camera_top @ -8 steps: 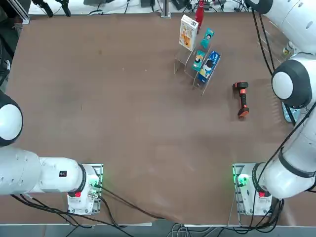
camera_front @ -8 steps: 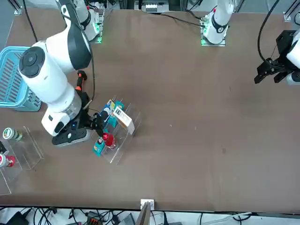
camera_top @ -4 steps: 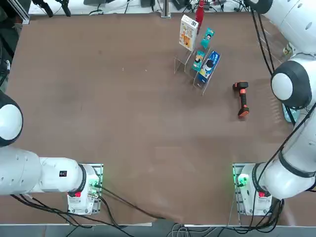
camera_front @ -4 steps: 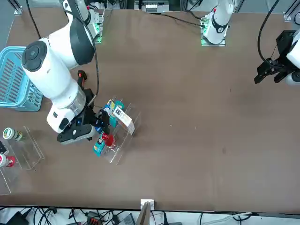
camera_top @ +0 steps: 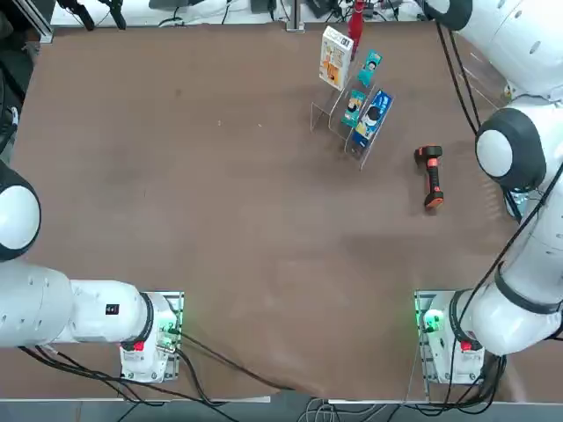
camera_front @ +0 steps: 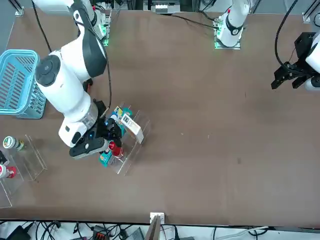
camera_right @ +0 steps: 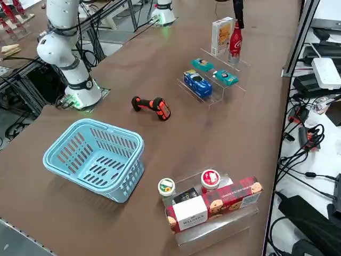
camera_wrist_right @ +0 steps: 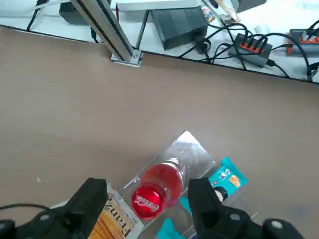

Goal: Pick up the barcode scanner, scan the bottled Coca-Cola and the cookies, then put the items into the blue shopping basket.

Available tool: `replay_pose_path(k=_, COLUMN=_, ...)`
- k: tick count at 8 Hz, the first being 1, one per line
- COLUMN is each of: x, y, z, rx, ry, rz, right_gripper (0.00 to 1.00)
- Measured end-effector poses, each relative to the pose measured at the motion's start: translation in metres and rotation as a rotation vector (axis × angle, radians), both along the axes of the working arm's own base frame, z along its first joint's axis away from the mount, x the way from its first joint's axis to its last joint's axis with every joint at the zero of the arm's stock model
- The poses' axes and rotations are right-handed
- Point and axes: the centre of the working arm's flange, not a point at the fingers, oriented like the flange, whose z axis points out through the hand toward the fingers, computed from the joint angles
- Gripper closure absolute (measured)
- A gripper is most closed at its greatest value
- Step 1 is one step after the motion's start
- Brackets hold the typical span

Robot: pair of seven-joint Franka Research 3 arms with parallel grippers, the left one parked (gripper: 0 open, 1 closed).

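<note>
Right gripper [camera_wrist_right: 148,199] spread wide and empty, poised over the Coca-Cola bottle [camera_wrist_right: 155,189] in its clear rack near the table's far edge, barcode scanner [camera_top: 430,176] unpicked near the right edge; risks toppling bottle or cookies [camera_wrist_right: 115,219].

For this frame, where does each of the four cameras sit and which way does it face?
Top: overhead, looking down; both arm bases at the bottom, barcode scanner lying mid-right.
Front: across the table, facing the robot; the right gripper hangs at the acrylic rack.
Right side: raised at the robot's right, looking diagonally over the blue shopping basket; right arm's base shows.
Right wrist: on the working arm, looking down past open fingers at the bottled Coca-Cola.
Shared: cookies appear in top and right side.
</note>
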Motion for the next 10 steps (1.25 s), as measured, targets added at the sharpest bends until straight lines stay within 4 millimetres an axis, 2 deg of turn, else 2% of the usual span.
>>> replay_pose_path(k=2, x=-0.0001, y=0.0046, z=-0.0080, rx=-0.005, ry=0.009, rz=0.006, right_gripper=0.02)
replay_pose_path(k=7, x=0.0000, y=0.0018, z=-0.0110, rx=-0.032, ry=0.017, rz=0.011, right_gripper=0.06)
replay_pose_path(k=9, x=-0.0006, y=0.0016, z=-0.0130, rx=-0.036, ry=0.026, rz=0.013, right_gripper=0.17)
replay_pose_path(k=10, x=-0.0008, y=0.0016, z=-0.0137, rx=-0.037, ry=0.029, rz=0.013, right_gripper=0.41)
